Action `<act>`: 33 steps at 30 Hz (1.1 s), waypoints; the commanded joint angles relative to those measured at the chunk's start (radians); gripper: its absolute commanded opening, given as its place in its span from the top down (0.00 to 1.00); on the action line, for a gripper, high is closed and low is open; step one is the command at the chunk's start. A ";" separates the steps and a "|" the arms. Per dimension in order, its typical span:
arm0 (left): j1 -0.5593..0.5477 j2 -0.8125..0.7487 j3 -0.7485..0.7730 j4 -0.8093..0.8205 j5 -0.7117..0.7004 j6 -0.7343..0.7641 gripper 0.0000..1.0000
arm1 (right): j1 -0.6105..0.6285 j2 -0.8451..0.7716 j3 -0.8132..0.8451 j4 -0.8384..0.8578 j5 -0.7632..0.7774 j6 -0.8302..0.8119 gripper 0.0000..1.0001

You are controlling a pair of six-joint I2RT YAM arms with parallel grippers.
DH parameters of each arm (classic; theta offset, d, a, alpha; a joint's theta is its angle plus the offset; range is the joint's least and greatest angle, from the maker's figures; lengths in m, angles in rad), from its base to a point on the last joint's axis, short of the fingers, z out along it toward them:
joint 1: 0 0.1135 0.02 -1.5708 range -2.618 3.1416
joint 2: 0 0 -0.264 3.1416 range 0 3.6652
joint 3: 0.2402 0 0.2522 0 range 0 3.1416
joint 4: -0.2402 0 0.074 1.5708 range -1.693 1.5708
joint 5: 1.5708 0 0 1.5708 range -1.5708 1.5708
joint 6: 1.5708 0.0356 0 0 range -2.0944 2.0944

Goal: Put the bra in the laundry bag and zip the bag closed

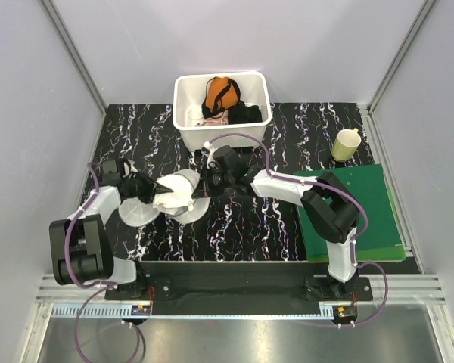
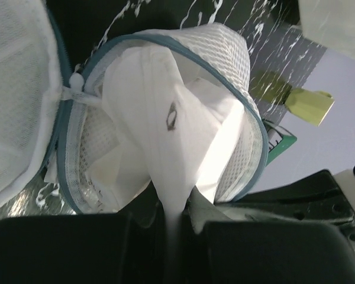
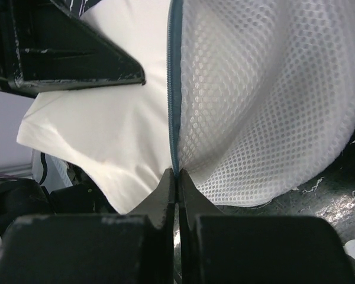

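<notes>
Pinching laundry bag (image 3: 266, 89) rim, right pincer (image 3: 177, 177) closed; left pincer (image 2: 171, 220) clamps bra (image 2: 160, 154), mark (image 2: 171, 116) unreadable

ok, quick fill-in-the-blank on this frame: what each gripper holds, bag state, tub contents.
1. The left gripper is shut on the white ____.
2. The right gripper is shut on the zip edge of the laundry bag, whose zip is ____.
3. In the tub, the orange garment lies beside a ____ one.
Missing: bra; open; black.
</notes>
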 commanded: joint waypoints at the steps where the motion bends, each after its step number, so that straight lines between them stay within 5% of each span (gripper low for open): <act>1: -0.031 0.023 0.015 0.211 -0.023 -0.084 1.00 | 0.011 -0.020 0.049 0.000 -0.012 -0.007 1.00; 14: -0.224 0.017 -0.255 0.725 -0.248 -0.161 1.00 | 0.011 -0.003 0.066 0.006 -0.069 0.065 1.00; 28: -0.337 0.057 -0.206 0.591 -0.357 -0.037 1.00 | 0.010 -0.041 0.045 -0.099 0.004 -0.010 1.00; 33: -0.363 0.088 -0.137 0.451 -0.410 0.026 0.85 | 0.000 -0.044 0.041 -0.099 0.002 -0.015 1.00</act>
